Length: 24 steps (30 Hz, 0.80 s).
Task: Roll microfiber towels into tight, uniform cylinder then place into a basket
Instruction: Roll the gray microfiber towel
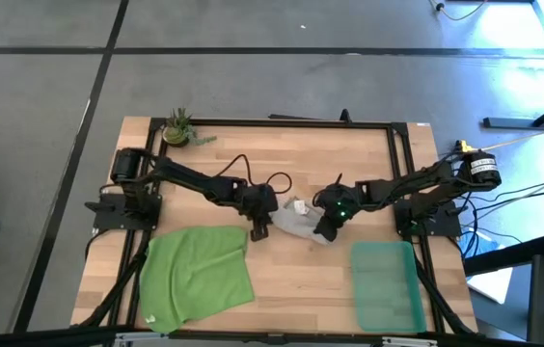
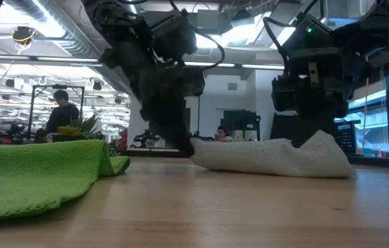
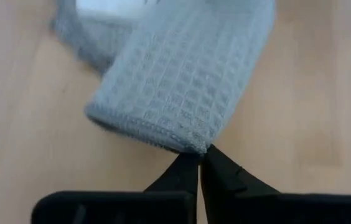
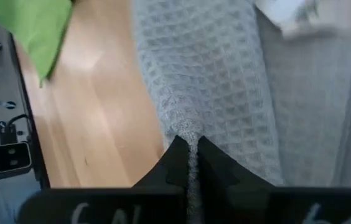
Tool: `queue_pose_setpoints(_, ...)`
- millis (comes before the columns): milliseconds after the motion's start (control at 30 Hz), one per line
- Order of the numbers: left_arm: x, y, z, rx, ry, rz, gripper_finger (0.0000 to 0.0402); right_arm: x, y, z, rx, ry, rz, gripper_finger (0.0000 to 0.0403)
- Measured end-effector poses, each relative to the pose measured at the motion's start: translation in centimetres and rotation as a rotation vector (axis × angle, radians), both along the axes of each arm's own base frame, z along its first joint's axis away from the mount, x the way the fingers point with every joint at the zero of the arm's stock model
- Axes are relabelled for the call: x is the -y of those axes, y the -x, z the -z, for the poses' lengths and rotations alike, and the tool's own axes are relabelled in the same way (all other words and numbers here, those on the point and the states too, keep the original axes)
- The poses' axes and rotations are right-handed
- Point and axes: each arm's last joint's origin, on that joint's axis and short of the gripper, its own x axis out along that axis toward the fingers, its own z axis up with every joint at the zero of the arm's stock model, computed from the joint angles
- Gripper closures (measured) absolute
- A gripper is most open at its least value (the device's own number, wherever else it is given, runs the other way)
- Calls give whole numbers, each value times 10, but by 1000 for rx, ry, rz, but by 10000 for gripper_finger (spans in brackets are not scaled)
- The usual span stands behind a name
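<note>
Writing: on the light grey waffle-weave microfiber towel (image 1: 301, 220) I see a small white tag (image 1: 298, 206), but I cannot read any text on it.
My left gripper (image 3: 199, 159): fingers pressed together, pinching one corner of the grey towel at the table centre.
My right gripper (image 4: 188, 148): fingers closed on a fold of the same towel, at its other end.
Grey towel: lies crumpled between my two grippers, not rolled.
Bright green microfiber towel (image 1: 197, 273): flat at the front left, its near edge close to the table border.
Translucent teal plastic basket (image 1: 387, 285): front right, apart from both towels.
Free room: bare wooden table (image 1: 301, 154) behind my arms; a small potted plant (image 1: 177, 127) stands in the far left corner.
</note>
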Motion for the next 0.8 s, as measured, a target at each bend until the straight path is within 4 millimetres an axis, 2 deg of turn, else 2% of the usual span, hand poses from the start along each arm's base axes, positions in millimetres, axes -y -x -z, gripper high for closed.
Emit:
queue_pose_setpoints(133, -3, 1, -12, 32, 80, -4, 399, -2, 1, 0, -1, -37, -57, 386)
queue_pose_setpoints(267, -3, 4, -11, -1, 142, -7, 400, -3, -1, -3, 55, -92, -140, 386)
queue_pose_setpoints(500, 9, 7, -10, -64, 240, 9, 401, -7, -2, -8, 123, -189, -293, 386)
queue_pose_setpoints(800, 18, 6, -13, -87, 331, 11, 401, -2, -3, -11, 144, -265, -305, 386)
